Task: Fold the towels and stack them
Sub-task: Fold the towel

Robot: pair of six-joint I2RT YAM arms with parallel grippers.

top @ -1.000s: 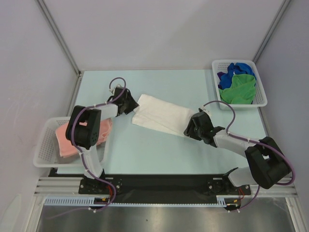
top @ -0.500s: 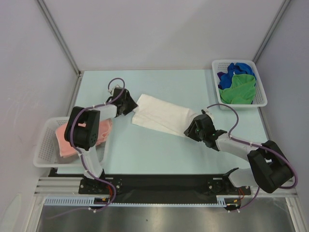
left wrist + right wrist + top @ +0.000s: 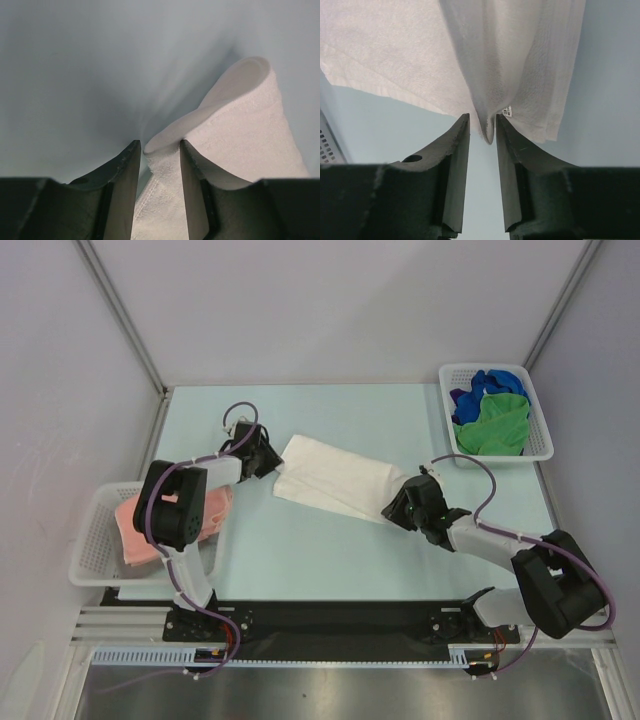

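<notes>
A white towel (image 3: 330,478), folded into a long strip, lies slantwise on the table's middle. My left gripper (image 3: 272,462) is at its left end. In the left wrist view a raised corner of the towel (image 3: 240,120) sits between the jaws of the left gripper (image 3: 160,145), against the right finger, with a gap at the left finger. My right gripper (image 3: 395,502) is at the strip's right end. In the right wrist view a pinched-up fold of the towel (image 3: 510,50), beside its small tag (image 3: 507,111), hangs between the fingertips of the right gripper (image 3: 482,117), which are narrowly apart.
A white lattice basket (image 3: 90,530) at the left edge holds a salmon pink towel (image 3: 150,525). Another basket (image 3: 543,430) at the back right holds a green towel (image 3: 495,425) and a blue towel (image 3: 500,382). Grey walls stand around the table.
Both grippers' jaws have narrowed around the white towel's ends. The right arm has crept slightly to the right; the towel itself has barely shifted.
</notes>
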